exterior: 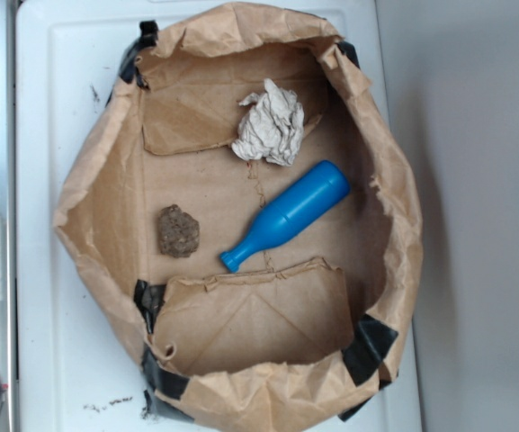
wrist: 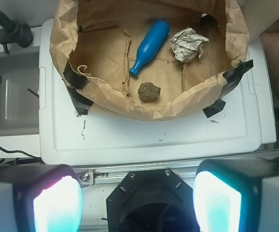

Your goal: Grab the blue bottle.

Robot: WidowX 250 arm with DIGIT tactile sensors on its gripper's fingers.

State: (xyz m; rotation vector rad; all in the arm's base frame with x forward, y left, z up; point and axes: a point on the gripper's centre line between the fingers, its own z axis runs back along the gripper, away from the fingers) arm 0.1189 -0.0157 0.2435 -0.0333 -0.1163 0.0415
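Three objects lie in a paper-lined bin [exterior: 97, 180]; the smooth, likely light blue bottle [exterior: 288, 214] seems best gripped mid-body by the spread, empty gripper [wrist: 138, 203]

A white moulded worktop [exterior: 52, 135] carries a brown paper bag [exterior: 97, 180], its sides rolled down into a wide open tub and its corners patched with black tape [exterior: 367, 349]. The bag covers most of the worktop, leaving bare white at 9 o'clock. Small dark specks [exterior: 106, 407] lie on the white near 7 o'clock.
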